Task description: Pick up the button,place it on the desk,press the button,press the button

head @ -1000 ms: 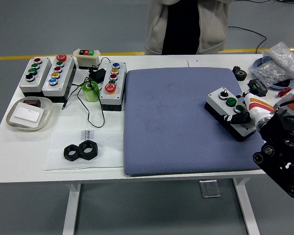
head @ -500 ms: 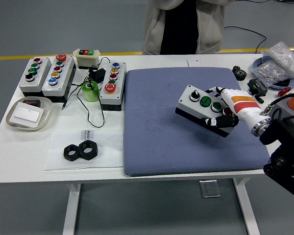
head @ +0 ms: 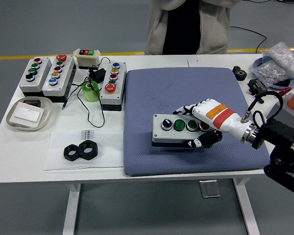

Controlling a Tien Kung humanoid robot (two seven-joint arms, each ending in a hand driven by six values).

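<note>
A grey button box (head: 179,130) with a black knob, two green buttons and a dark red button is held near the middle of the blue mat (head: 186,93). My right hand (head: 201,125), white with black fingertips, is closed around the box's right end, fingers over its far side and thumb at its near side. The box looks close to the mat. The left arm does not show.
Several other button boxes (head: 54,73) stand at the back left beside a green tape roll (head: 91,91). Two black nuts (head: 81,151) lie on a plastic sheet, a tray (head: 28,113) at far left. Bagged parts (head: 279,61) and an orange item sit at right. A person stands behind the table.
My right hand has carried the button box leftward from the mat's right edge to near its middle and raised it, turning it level.
</note>
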